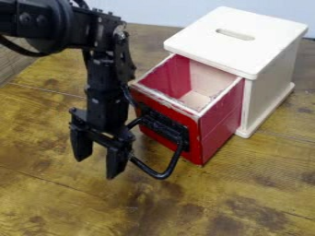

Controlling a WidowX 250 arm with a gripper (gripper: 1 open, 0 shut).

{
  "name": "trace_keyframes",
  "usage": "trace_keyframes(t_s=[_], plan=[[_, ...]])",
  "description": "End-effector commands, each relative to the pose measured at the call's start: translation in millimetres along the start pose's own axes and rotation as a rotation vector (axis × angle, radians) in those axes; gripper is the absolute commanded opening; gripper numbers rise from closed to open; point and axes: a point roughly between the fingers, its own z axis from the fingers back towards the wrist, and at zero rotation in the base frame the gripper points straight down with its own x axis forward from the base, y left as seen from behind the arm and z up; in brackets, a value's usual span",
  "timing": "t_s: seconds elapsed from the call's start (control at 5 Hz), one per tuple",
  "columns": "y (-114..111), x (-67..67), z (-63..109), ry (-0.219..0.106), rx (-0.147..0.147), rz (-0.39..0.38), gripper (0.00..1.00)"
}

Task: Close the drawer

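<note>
The red drawer (185,115) stands pulled out of the cream-white cabinet (252,55), its pale wood inside showing. A large black loop handle (157,152) juts from the drawer's front toward the lower left. My black gripper (101,159) hangs pointing down just left of the handle, open, with nothing between its fingers. Its right finger (120,159) overlaps the loop's left end in the picture. Whether it touches the loop I cannot tell.
The cabinet has a slot on its top and sits at the right of the wooden table (50,198). My black arm (74,37) reaches in from the upper left.
</note>
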Motion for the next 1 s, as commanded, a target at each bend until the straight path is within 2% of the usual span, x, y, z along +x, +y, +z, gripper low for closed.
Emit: trace_keyframes(t_s=[0.0, 0.2, 0.4, 0.8], plan=[[17, 9.2, 19.5, -0.071, 0.022, 0.014, 1.00], [26, 13.2, 19.4, -0.079, 0.025, 0.021, 1.00], [25, 20.9, 27.6, -0.064, 0.028, 0.012, 1.00], [21, 11.5, 16.2, -0.034, 0.005, 0.123, 1.00]])
